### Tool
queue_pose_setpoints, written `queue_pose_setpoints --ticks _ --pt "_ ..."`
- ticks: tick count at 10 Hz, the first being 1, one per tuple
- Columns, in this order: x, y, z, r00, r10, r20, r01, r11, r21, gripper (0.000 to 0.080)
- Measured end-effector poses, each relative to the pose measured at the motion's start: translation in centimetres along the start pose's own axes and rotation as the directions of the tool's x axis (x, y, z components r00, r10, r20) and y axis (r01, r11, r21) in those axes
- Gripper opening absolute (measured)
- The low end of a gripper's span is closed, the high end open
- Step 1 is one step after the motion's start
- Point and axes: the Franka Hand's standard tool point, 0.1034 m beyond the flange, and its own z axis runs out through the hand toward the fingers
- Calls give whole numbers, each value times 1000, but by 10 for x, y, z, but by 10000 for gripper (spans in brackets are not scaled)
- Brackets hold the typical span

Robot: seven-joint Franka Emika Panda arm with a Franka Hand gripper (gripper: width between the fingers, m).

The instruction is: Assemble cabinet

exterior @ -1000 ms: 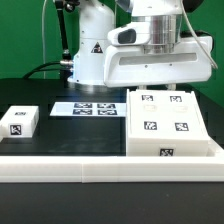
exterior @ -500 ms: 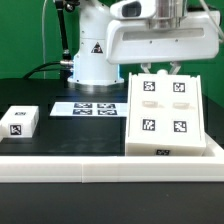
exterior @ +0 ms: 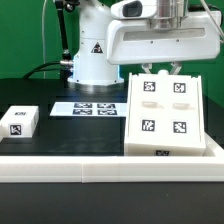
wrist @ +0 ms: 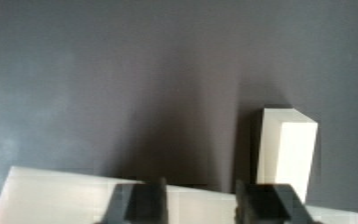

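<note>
The cabinet point(exterior: 165, 115), a large white box with tagged panels, lies on the black table at the exterior view's right. My gripper point(exterior: 164, 68) hangs just above the cabinet's far edge with its fingers closed on the handle there. In the wrist view the two dark fingers point(wrist: 140, 203) stand over a white corner of the cabinet point(wrist: 60, 195). My gripper point(wrist: 206, 205) holds the cabinet's handle there. A small white tagged block point(exterior: 18, 121) lies apart at the exterior view's left.
The marker board point(exterior: 87, 108) lies flat between the small block and the cabinet. A long white rail point(exterior: 100, 165) runs along the table's front edge. A white bar-shaped piece point(wrist: 288, 145) stands beside the fingers in the wrist view.
The hand has risen from low over the cabinet's far part, and more of the cabinet's top now shows. In the last half second the hand barely moved.
</note>
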Motion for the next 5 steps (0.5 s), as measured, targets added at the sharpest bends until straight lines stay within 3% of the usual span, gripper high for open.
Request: queue_pose_setpoints --ticks 5 --pt "33 7 -31 1000 -21 -3 21 1000 5 173"
